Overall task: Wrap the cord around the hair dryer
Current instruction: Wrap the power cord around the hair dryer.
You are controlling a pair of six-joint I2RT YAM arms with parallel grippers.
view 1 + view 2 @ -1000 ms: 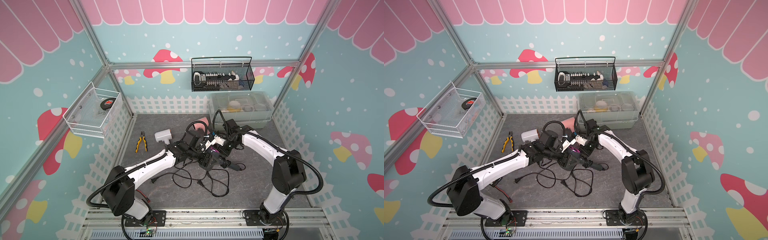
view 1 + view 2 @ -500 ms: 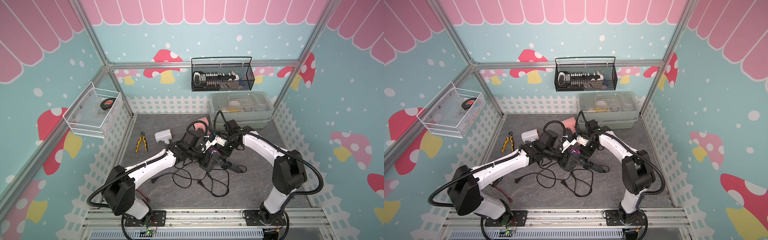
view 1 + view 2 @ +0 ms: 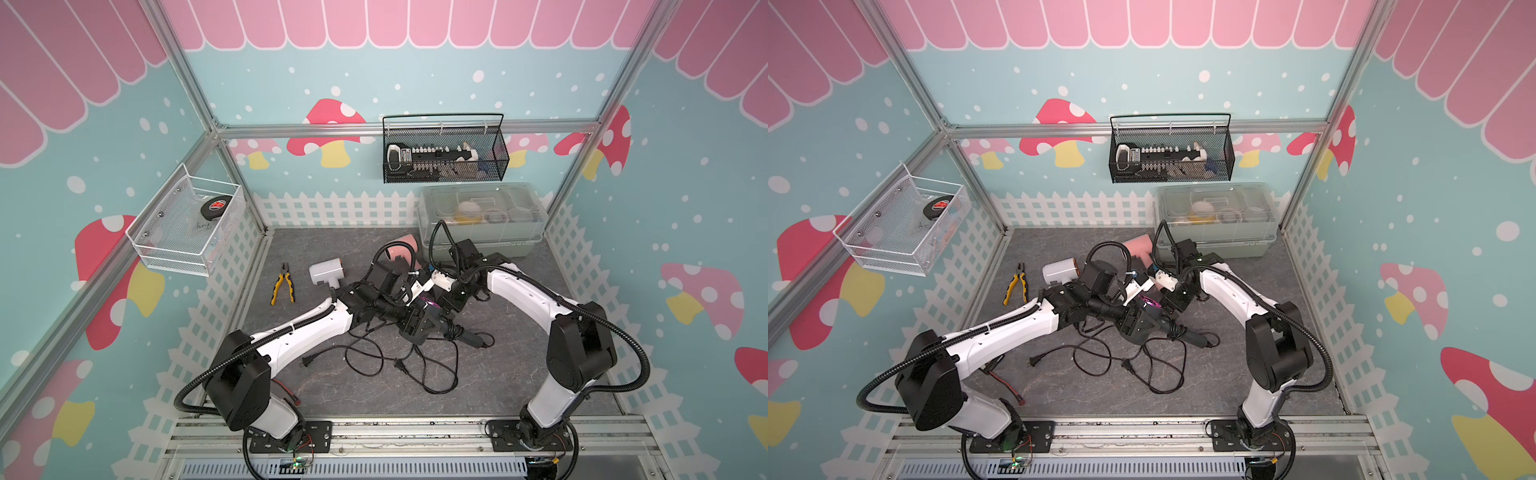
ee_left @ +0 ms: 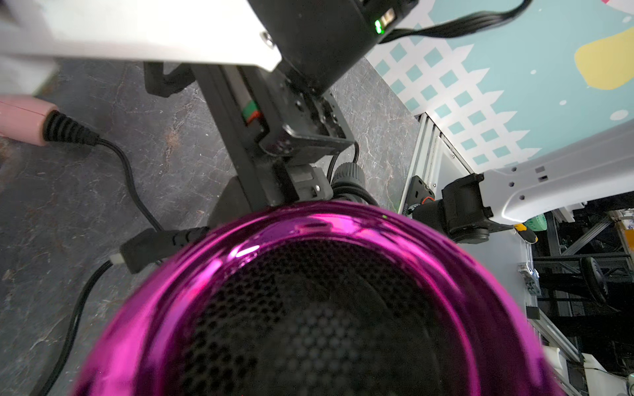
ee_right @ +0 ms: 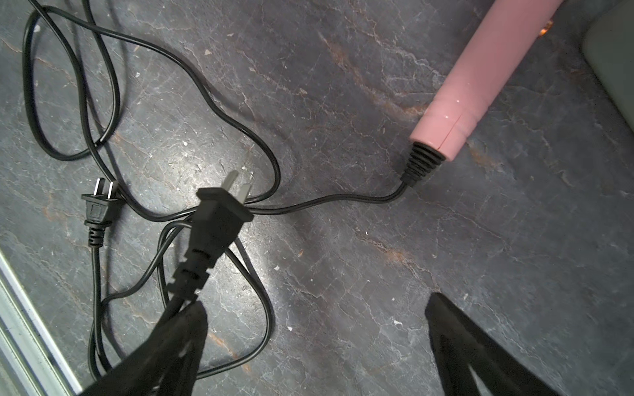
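Magenta-rimmed black hair dryer (image 3: 429, 302) at mid-surface (image 3: 519, 374), pinched at the barrel by the left tool (image 3: 417, 321), which enters from 9 o'clock. Handle axis runs toward 4 o'clock, with the cord (image 3: 455, 332) bunched around it. Its plug (image 5: 219, 219) hangs beside one finger (image 5: 178, 336) of the right tool (image 5: 315, 303), spread wide at 1 o'clock of the barrel. This is judged the nearer arm for tucking the plug.

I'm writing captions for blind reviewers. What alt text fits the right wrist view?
The right gripper stands open and empty above a grey stone-patterned floor, a large black plug just off one finger. Beyond lie tangled black cords, a smaller plug and a pink hair dryer handle with its cord attached.
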